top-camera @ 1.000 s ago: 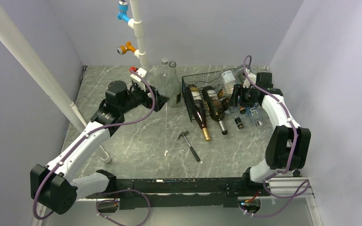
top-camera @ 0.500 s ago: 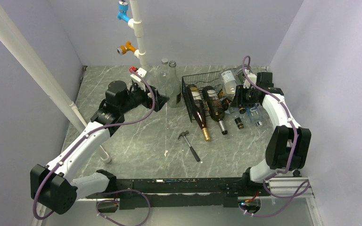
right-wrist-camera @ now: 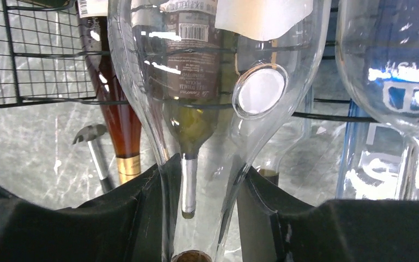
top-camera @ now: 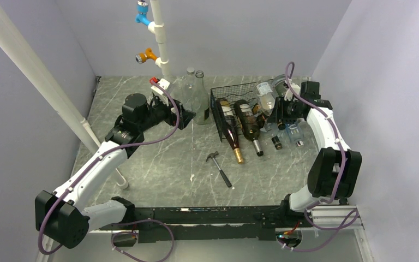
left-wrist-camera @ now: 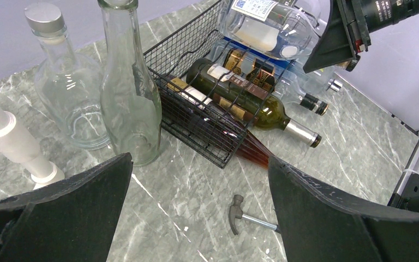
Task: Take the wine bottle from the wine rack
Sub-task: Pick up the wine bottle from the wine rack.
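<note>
The wine rack (top-camera: 216,109) is a black wire-mesh basket at the back right of the table, also in the left wrist view (left-wrist-camera: 196,123) and the right wrist view (right-wrist-camera: 33,71). A clear wine bottle (top-camera: 265,93) with a white label hangs tilted over its right side. My right gripper (top-camera: 280,112) is shut on that bottle's neck (right-wrist-camera: 199,180), a finger (right-wrist-camera: 136,213) on each side. Two dark bottles (top-camera: 230,124) (top-camera: 249,123) lie in the rack, necks sticking out toward me. My left gripper (left-wrist-camera: 199,207) is open and holds nothing, left of the rack.
Two clear bottles (top-camera: 190,82) (top-camera: 200,98) stand just left of the rack. A small hammer (top-camera: 219,166) lies in front of it. A blue-labelled clear bottle (top-camera: 294,132) lies right of the rack, and the dark-capped neck of another clear bottle sticks out of the rack's front right. A white pipe (top-camera: 161,41) rises at the back.
My right gripper has closed on the clear bottle's neck, and that arm has risen slightly with it. The left arm has not moved.
</note>
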`<state>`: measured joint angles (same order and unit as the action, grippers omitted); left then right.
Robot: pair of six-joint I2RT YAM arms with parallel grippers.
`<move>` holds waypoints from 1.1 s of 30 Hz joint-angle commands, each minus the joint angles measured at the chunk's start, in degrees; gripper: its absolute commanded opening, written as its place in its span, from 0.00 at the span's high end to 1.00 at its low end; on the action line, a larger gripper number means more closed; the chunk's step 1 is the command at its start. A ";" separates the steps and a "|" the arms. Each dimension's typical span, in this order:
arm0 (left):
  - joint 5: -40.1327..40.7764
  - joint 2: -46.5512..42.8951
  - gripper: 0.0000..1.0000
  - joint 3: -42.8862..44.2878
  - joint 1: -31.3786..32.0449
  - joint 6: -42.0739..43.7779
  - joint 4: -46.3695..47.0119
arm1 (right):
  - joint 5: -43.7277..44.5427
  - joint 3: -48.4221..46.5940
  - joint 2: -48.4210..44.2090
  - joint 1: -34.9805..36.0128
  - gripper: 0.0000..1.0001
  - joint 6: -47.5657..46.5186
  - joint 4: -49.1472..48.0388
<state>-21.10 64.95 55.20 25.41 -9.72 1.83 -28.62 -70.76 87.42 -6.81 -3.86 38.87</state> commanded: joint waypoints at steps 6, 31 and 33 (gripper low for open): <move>0.01 -2.09 0.01 0.96 -0.18 0.67 1.14 | -12.83 -7.99 -2.20 -0.48 1.00 1.96 1.69; -0.25 -2.39 0.00 0.69 -0.18 0.93 1.51 | -24.72 -10.10 -4.14 -2.08 1.00 8.69 -0.47; -0.41 -2.37 0.00 0.70 -0.18 0.93 1.58 | -25.99 -10.01 -4.10 -2.36 1.00 9.47 -1.03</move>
<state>-21.12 63.90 55.20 25.41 -9.52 1.83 -43.55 -76.97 87.42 -8.32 4.84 49.47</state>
